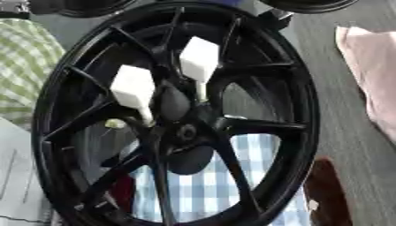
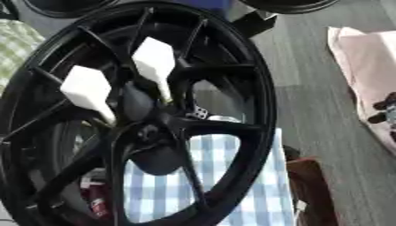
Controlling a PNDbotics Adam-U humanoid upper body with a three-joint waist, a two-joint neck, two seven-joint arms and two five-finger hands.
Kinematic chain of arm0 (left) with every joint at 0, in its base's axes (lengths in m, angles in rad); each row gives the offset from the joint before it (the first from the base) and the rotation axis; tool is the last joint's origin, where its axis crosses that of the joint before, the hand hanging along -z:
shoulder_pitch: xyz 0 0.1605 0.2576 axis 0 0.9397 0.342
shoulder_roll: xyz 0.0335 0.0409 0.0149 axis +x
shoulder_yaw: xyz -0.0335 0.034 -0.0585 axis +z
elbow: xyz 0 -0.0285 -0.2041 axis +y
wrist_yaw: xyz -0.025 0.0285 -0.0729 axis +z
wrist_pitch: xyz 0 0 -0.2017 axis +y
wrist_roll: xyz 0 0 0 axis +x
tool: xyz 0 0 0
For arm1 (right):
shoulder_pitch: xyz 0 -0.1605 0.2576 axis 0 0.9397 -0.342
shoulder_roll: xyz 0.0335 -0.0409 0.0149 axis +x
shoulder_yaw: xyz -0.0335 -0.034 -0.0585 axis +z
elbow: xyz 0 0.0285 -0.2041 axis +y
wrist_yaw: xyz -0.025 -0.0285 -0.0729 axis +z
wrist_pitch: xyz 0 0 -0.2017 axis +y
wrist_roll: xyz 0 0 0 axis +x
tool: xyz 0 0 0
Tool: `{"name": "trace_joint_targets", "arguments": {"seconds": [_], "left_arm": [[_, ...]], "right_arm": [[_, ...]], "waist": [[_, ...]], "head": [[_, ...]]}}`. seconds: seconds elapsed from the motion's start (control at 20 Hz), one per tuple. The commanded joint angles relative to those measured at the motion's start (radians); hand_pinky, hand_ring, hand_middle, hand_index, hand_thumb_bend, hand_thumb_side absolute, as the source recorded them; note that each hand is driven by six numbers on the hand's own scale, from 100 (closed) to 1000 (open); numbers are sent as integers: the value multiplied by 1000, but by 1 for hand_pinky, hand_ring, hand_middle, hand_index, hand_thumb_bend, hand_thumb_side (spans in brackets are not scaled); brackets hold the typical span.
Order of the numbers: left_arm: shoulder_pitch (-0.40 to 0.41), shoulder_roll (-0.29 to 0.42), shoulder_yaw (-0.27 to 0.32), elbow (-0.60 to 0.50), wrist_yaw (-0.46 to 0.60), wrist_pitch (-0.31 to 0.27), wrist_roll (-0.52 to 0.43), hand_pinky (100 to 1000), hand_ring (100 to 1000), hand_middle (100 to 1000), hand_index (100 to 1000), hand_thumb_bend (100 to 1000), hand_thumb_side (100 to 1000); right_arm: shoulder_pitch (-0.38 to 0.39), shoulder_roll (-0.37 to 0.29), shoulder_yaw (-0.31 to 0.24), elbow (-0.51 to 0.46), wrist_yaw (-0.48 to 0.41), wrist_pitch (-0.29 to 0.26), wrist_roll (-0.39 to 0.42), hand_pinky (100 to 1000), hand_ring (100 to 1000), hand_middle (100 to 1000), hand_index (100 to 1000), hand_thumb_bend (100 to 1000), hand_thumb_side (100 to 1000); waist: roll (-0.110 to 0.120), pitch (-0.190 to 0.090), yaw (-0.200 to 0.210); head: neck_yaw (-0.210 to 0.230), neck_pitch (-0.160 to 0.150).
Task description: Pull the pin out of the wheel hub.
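A black spoked wheel [image 1: 298,101] lies flat and fills both views. Its hub [image 1: 185,131] lies a little below the middle. Two white pins with blocky faceted heads stick out of the hub area. The left pin [image 1: 133,86] runs down on a thin white stem towards the hub. Higher up, the right pin [image 1: 199,59] also points its stem down at the hub. No hand touches either pin. A small dark shape [image 2: 384,110] shows at the right edge over the pink cloth; I cannot tell whether it is my right hand.
Behind the spokes lies a blue-and-white checked cloth [image 1: 201,176]. A green checked cloth [image 1: 23,66] is at the left and a pink cloth [image 1: 371,66] at the right on grey floor. A brown object [image 1: 329,190] sits at the lower right. More black wheels [image 1: 93,6] show at the top.
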Motion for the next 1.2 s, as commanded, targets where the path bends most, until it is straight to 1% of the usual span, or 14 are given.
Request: {"name": "trace_joint_targets", "arguments": {"seconds": [0.05, 0.2, 0.4, 0.5, 0.65, 0.75, 0.9, 1.2], "left_arm": [[-35, 21, -22, -11, 8, 16, -30, 841, 746, 747, 853, 583, 609], [-58, 2, -56, 1, 9, 24, -60, 843, 747, 748, 857, 592, 600], [-67, -7, -84, -4, 21, 26, -85, 851, 754, 754, 865, 614, 580], [-65, -5, -90, -19, 33, 31, -83, 852, 753, 751, 864, 629, 567], [-56, 11, -97, -77, 22, 37, -60, 847, 757, 747, 865, 701, 549], [-41, 26, -101, -122, -2, 51, -49, 848, 760, 749, 863, 711, 539], [-30, 33, -105, -159, -16, 77, -49, 855, 768, 757, 866, 717, 535], [-25, 34, -108, -173, -18, 94, -57, 859, 777, 769, 872, 711, 509]], "right_arm": [[3, -30, -8, -19, 0, 3, -2, 773, 547, 575, 566, 100, 655], [3, -30, -7, -19, 0, 4, -1, 773, 547, 575, 565, 100, 654], [2, -30, -7, -19, 0, 5, -2, 772, 547, 574, 565, 100, 654], [2, -30, -7, -19, 0, 6, -3, 772, 547, 574, 565, 100, 655], [1, -30, -5, -19, 0, 7, -3, 772, 546, 574, 564, 100, 656], [0, -30, -4, -19, 1, 9, -3, 772, 546, 574, 564, 100, 657], [-2, -30, -2, -19, 0, 10, -2, 771, 545, 573, 564, 100, 658], [-4, -30, 1, -19, 0, 12, -1, 771, 545, 573, 563, 100, 661]], "waist": [[2, -143, -2], [1, -144, -5], [1, -142, -6], [2, -141, -5], [4, -139, -5], [4, -137, -6], [5, -135, -8], [6, -130, -10]], "head": [[5, -1], [7, -1], [7, -1], [7, -3], [9, -5], [11, -7], [14, -9], [18, -8]]}}
